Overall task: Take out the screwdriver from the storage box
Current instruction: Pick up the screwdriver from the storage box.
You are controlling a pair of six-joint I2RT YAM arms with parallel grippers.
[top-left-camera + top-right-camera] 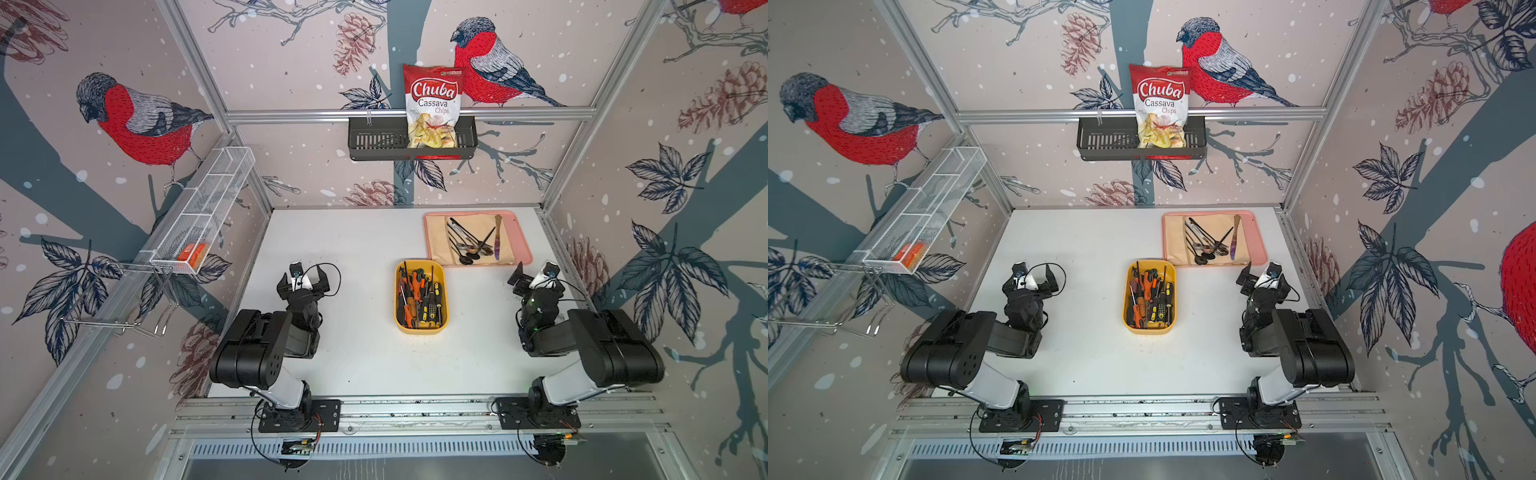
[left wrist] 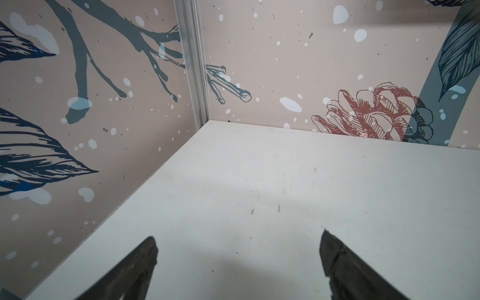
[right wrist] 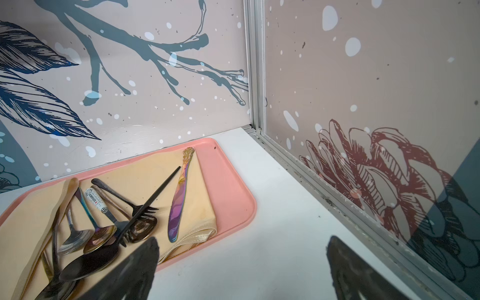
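Note:
The yellow storage box (image 1: 419, 330) (image 1: 1148, 330) sits mid-table in both top views, filled with several screwdrivers (image 1: 432, 307) (image 1: 1158, 309) that have orange-black and yellow-black handles. My left gripper (image 1: 303, 279) (image 1: 1030, 279) hovers well to the box's left, open and empty. In the left wrist view the left gripper (image 2: 239, 237) has only bare white table between its fingers. My right gripper (image 1: 538, 279) (image 1: 1264, 278) stands to the box's right, open and empty. The right wrist view shows the right gripper (image 3: 244, 240) beside the pink tray. Neither wrist view shows the box.
A pink tray (image 1: 524, 249) (image 1: 1260, 249) (image 3: 233, 187) with a cloth and cutlery lies at the back right, just behind the box. A black slotted basket (image 1: 374, 143) holding a chips bag (image 1: 432, 104) hangs on the back wall. A white wire rack (image 1: 199, 216) runs along the left wall.

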